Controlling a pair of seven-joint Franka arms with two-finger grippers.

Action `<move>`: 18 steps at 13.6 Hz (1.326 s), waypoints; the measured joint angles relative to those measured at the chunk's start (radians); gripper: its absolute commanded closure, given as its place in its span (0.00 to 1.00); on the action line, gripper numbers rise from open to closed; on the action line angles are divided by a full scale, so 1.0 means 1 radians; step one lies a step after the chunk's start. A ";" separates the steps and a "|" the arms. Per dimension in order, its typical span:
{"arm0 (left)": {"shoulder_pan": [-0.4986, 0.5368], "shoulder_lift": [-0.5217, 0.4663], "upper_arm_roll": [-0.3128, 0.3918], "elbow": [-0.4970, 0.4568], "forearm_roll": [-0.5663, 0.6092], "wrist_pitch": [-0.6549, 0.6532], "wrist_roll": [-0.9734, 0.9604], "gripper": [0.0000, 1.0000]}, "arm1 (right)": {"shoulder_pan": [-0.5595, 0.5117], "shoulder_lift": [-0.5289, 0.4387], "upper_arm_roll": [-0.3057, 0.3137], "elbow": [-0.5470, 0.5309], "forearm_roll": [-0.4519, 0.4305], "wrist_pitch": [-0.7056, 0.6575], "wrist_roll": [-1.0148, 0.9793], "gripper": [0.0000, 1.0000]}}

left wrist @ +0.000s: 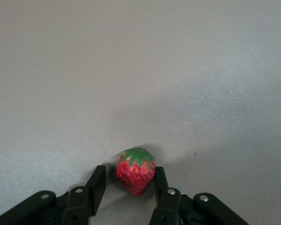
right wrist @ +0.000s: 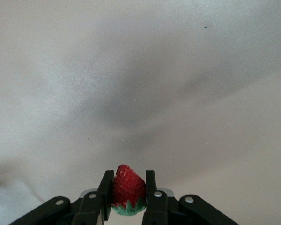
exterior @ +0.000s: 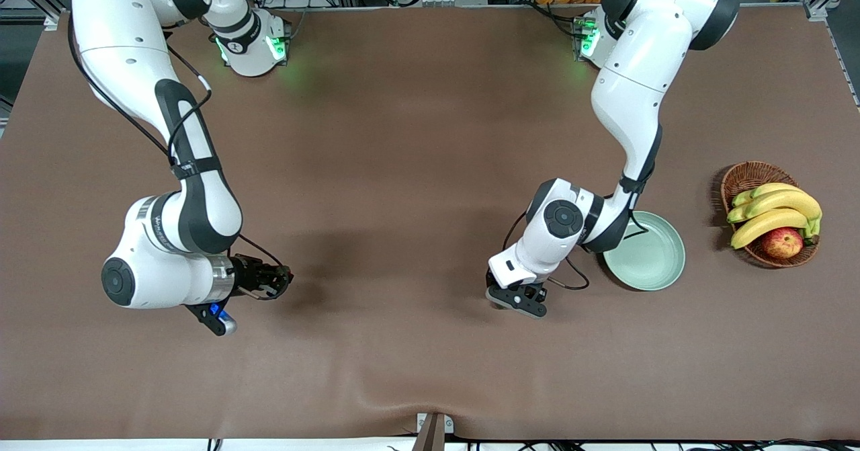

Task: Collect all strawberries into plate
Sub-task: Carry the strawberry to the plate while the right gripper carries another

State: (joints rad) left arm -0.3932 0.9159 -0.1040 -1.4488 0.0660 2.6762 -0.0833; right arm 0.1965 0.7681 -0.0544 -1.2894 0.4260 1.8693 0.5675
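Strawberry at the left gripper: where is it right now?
In the left wrist view the strawberry lies on the brown table between the left gripper fingers, one touching it, beside the plate toward the right arm's end.

Tabletop (exterior: 416, 155): brown cloth-like cover, matt, slightly wrinkled at near edge. Plate (exterior: 662, 263): smooth, glossy, pale green. Basket (exterior: 742, 179): rough woven wicker. Arm shells: glossy white plastic. Fingers (left wrist: 97, 185): matt black. Strawberries (left wrist: 136, 171): shiny red, pitted skin.

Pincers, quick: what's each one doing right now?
Left pincer: partly open around a strawberry on the table, one finger touching it.
Right pincer: closed on another strawberry, held in the air.
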 measured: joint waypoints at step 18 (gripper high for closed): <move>0.265 -0.412 0.003 -0.211 0.001 -0.644 0.048 1.00 | 0.203 0.005 0.036 -0.002 0.158 0.257 0.362 1.00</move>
State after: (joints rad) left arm -0.1286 0.5040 -0.1006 -1.6602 0.0666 2.0320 -0.0351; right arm 0.3993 0.7726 -0.0189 -1.2911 0.5843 2.1266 0.9296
